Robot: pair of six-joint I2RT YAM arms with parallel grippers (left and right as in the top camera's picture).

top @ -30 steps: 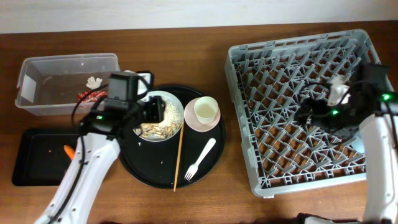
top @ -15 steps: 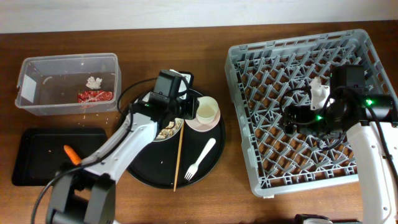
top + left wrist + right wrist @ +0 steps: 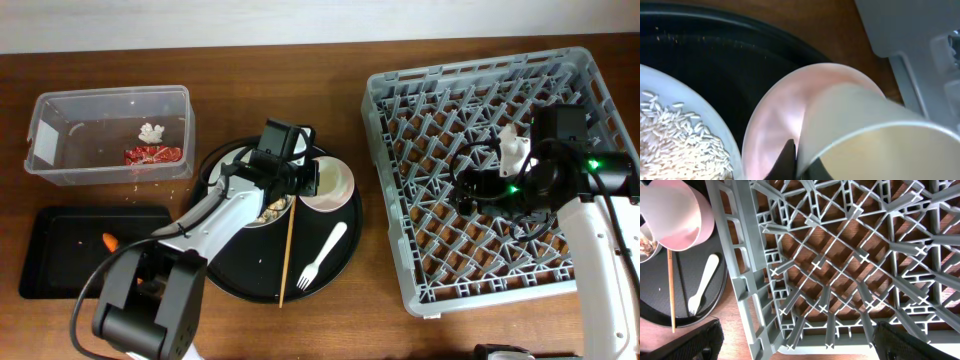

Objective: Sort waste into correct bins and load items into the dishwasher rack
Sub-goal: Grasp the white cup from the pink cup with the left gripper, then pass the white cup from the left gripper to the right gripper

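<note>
Pinching cream cup [image 3: 865,135] rim inside pink bowl [image 3: 772,120]: left tool [image 3: 799,162].

Strip of bare table [image 3: 375,290] between round black tray [image 3: 240,275] and dishwasher rack [image 3: 392,200]; peg lattice throughout the rack.

Round black tray [image 3: 250,268], wooden table [image 3: 300,80]

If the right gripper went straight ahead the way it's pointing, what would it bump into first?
Probably the large grey plastic dishwasher rack. The open right gripper points down at its lattice of pegs, and nothing shows in between. How far away the pegs are is hard to tell.
</note>
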